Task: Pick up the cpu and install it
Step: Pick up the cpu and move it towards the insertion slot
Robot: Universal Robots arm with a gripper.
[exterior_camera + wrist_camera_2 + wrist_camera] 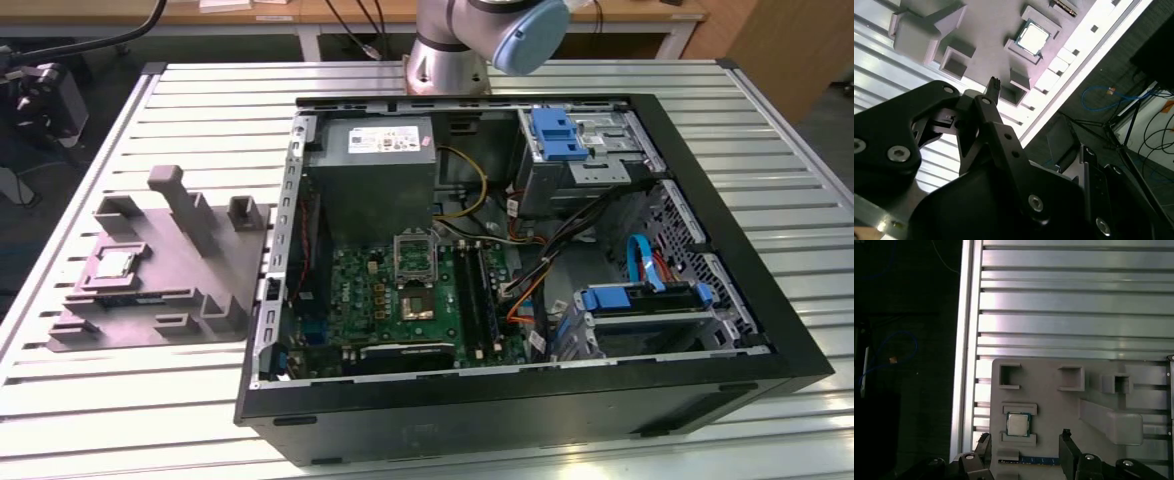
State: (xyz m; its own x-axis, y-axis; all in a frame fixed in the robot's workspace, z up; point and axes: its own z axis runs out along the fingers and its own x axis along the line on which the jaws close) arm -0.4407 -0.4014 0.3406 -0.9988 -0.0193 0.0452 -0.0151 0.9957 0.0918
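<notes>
CPU (110, 264) is seated in its square pocket on the grey printed fixture (180, 255), silver lid up. The fixture lies on the slatted aluminium table (134, 400), at the exterior view's left of the open computer case (534, 425). Nothing touches the chip.

Gripper (1025, 436) is partly open and empty. In the first wrist view, two black fingers (1067, 450) stand well apart over the fixture (1054, 410). The cpu (1016, 424) lies just beyond the gap between them, roughly on its centre line. No contact with chip or fixture is visible. The tips are well above the fixture.

In the second wrist view, one slim fingertip (995, 84) hangs over the fixture near a small raised block, short of the cpu (1033, 38).

Arm: the exterior view shows the base and a grey-blue joint (467, 35) at the table's far edge, behind the case. Both wrist views look down on the fixture.

Case: the motherboard's CPU socket (416, 303) lies mid-board with its dark centre exposed.
</notes>
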